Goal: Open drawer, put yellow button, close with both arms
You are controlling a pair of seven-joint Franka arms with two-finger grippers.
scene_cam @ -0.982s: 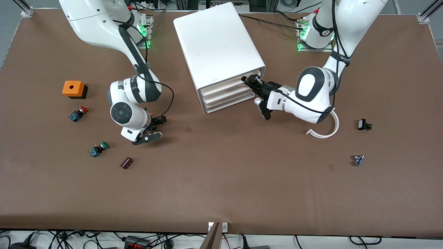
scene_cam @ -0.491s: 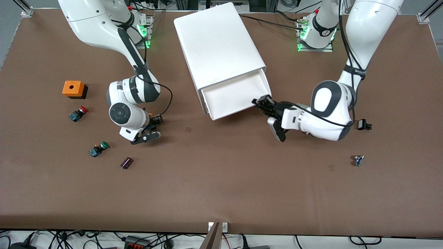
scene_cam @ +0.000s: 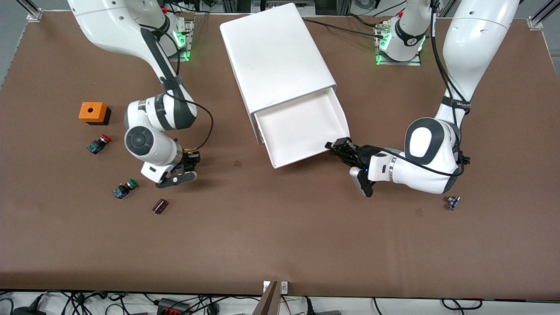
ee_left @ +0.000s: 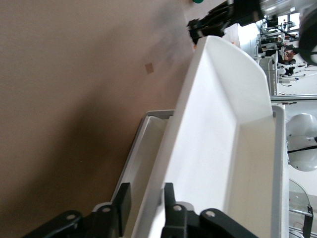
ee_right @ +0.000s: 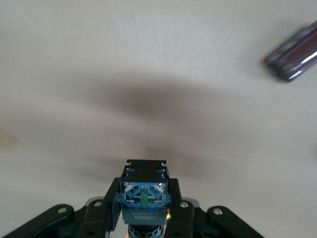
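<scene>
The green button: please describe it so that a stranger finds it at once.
Start at the white cabinet and go toward the right arm's end of the table. There, the green button lies nearer the front camera than the red button. Only its cap is green.

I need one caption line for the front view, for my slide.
Left gripper at the open top drawer's front edge; right gripper holds the yellow button.

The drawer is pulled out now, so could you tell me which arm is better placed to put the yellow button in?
The right arm. Its end effector is already shut on the yellow button, above the table beside the cabinet. The left end effector is at the open drawer, its front wall between the fingers.
</scene>
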